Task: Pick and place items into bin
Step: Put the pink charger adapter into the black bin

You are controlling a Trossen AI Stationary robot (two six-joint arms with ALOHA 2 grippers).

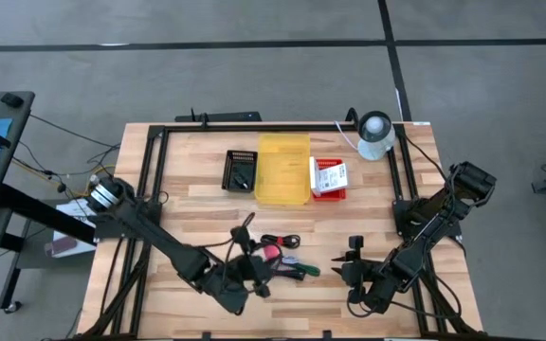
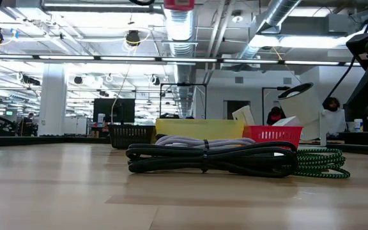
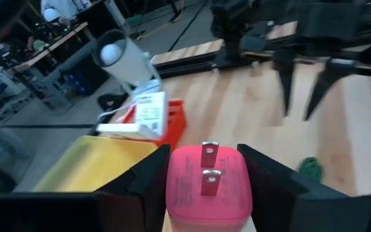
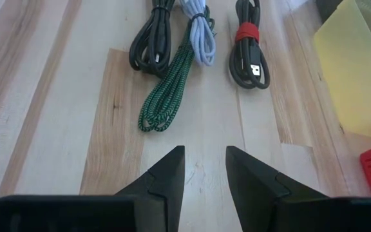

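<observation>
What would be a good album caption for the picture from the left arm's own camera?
Left end effector grips a pink plug-in charger, prongs up, above the wooden table.

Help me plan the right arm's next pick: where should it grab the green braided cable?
Grip the green cable across the middle of its folded bundle, coming straight down. It lies flat as a long narrow hank, so jaws set across its width can span it. The right gripper is open and empty just short of it.
</observation>
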